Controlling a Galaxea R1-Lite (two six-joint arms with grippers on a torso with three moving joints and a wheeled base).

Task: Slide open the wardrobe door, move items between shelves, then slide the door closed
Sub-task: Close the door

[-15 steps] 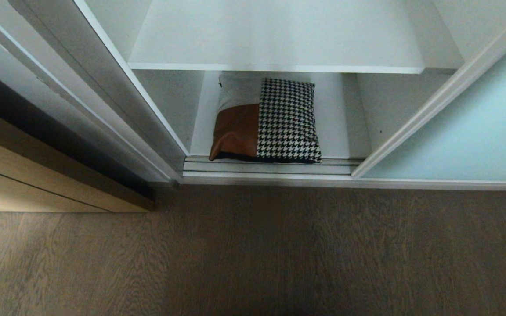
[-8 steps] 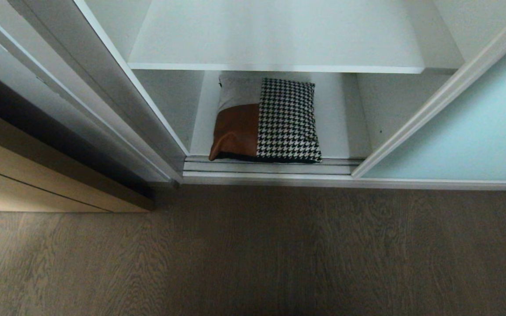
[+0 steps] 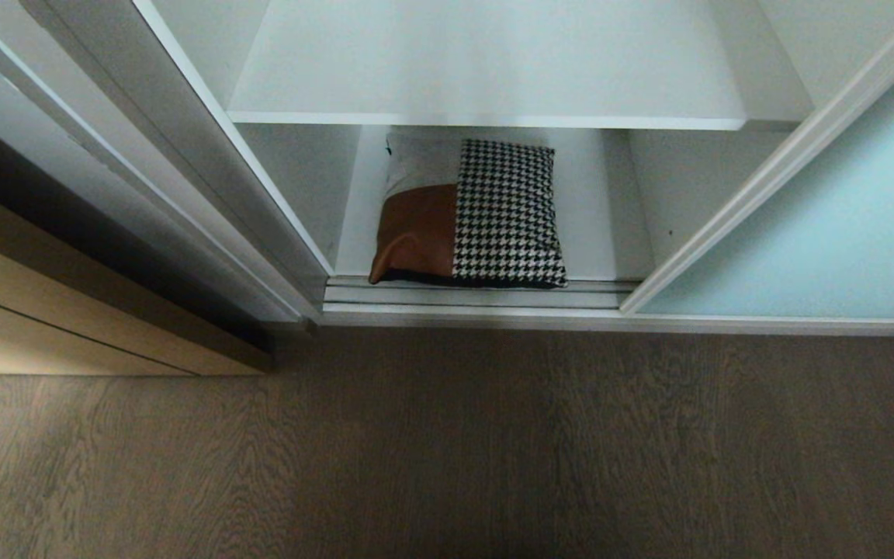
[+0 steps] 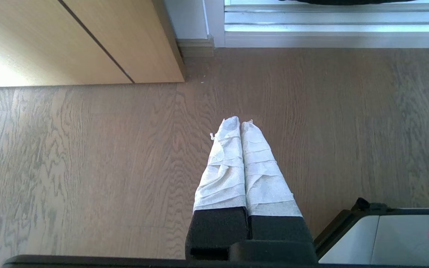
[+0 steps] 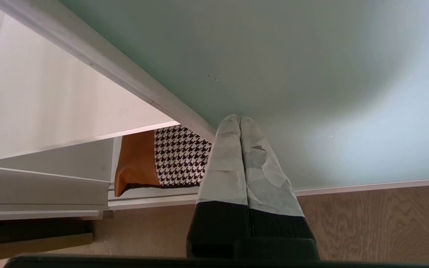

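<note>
Wood floor (image 3: 447, 450) fills lower half of head view, no arm visible there. Left end effector (image 4: 240, 124) pressed together, empty, pointing at floor, well short of wardrobe track (image 4: 333, 28) at frame top. Right end effector (image 5: 240, 118) also narrowed to nothing, empty, tips in front of frosted sliding wardrobe door (image 5: 292, 74), beside its silver frame edge. Cushion bag (image 3: 469, 211) lies flat on bottom shelf (image 3: 594, 233), frame centre, at front edge by track; in right wrist view left of fingers, apart. Upper shelf (image 3: 486, 62) above it, bare.
</note>
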